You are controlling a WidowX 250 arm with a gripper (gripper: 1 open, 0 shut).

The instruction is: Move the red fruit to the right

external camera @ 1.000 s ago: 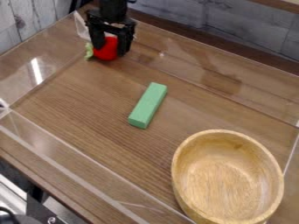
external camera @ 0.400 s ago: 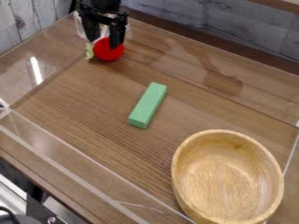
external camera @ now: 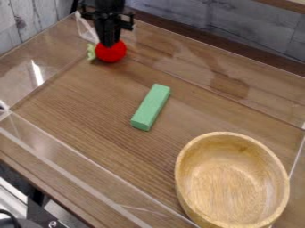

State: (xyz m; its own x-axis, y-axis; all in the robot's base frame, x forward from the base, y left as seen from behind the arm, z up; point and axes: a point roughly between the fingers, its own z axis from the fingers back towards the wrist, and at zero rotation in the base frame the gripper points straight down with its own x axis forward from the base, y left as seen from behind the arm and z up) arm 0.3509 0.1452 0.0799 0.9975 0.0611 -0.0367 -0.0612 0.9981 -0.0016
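The red fruit point(external camera: 110, 52) is small, round and bright red, with a bit of green leaf at its left side. It rests on the wooden table at the far left. My black gripper point(external camera: 109, 41) comes straight down onto its top with the fingers drawn together into one narrow tip. The tip meets the fruit's upper side. Whether anything thin is pinched between the fingers cannot be made out.
A green rectangular block point(external camera: 150, 107) lies at an angle in the middle of the table. A large wooden bowl point(external camera: 226, 136) stands at the near right corner. Low clear plastic walls point(external camera: 71, 147) fence the table's near and left edges.
The fingers stood wide apart around the fruit a second ago and have now closed together above it. The fruit sits where it was.
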